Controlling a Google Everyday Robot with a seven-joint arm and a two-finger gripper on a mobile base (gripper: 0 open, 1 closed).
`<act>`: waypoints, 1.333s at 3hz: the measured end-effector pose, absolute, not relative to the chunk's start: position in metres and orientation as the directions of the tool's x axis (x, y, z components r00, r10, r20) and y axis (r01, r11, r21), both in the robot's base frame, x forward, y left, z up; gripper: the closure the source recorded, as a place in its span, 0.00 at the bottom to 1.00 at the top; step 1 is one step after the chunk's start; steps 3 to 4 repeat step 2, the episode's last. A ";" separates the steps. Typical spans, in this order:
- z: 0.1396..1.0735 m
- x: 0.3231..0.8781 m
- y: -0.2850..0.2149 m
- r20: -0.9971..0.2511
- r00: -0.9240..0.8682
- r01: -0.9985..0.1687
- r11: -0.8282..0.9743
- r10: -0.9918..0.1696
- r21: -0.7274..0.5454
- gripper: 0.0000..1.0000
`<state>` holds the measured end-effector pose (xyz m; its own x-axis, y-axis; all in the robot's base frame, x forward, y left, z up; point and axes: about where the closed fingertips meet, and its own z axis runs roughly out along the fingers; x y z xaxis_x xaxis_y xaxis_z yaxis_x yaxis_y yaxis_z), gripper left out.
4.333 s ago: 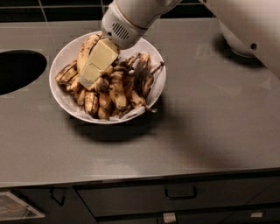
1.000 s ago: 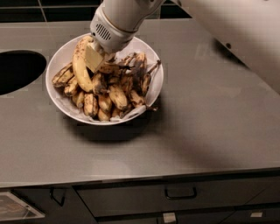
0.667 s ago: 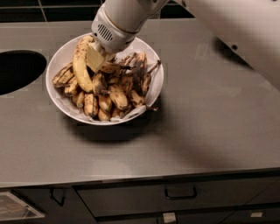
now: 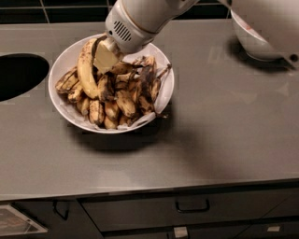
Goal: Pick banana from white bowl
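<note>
Nearest, below the edge: dark drawers [image 4: 140, 214], one with a bar handle [image 4: 192, 205]. Above that, a grey counter [image 4: 219, 140], plain across the front and right. Further back, left of the middle: the white bowl [image 4: 164, 93], wide and glossy, standing on the counter and heaped with brown-spotted bananas [image 4: 124, 95], most of them short and dark. Tallest among them, on the left of the heap, a long yellow banana [image 4: 86, 70], curving upward and resting on the others inside the bowl. Just beside its upper right, pressed down into the heap: the claw [image 4: 105, 58], pale cream, hanging from a white wrist [image 4: 128, 23] reaching in from the upper right. Touching that long banana, or very nearly so; shut now, but cannot tell whether clenched on it, the far side hidden behind the wrist. Left of the bowl, a dark round hole [image 4: 16, 74] cut in the counter. At the far right, a second white dish [image 4: 254, 46], partly covered by the arm [image 4: 271, 21]. Behind everything, dark tiles [image 4: 70, 11]. By the look of it, the grasping step: down among the fruit, nothing lifted out yet. Next, probably: if the long banana alone is held, a straight lift clear of the rim, slow enough not to drag its neighbours over the edge or tip the bowl.
</note>
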<state>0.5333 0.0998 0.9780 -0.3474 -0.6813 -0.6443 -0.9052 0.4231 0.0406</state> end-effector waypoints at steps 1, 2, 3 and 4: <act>0.995 0.520 0.089 -0.706 -0.286 -0.921 0.389 -0.648 0.017 1.00; 0.998 0.519 0.089 -0.709 -0.277 -0.924 0.383 -0.649 0.010 1.00; 0.998 0.519 0.089 -0.709 -0.277 -0.924 0.383 -0.649 0.010 1.00; 0.998 0.519 0.089 -0.709 -0.277 -0.924 0.383 -0.649 0.010 1.00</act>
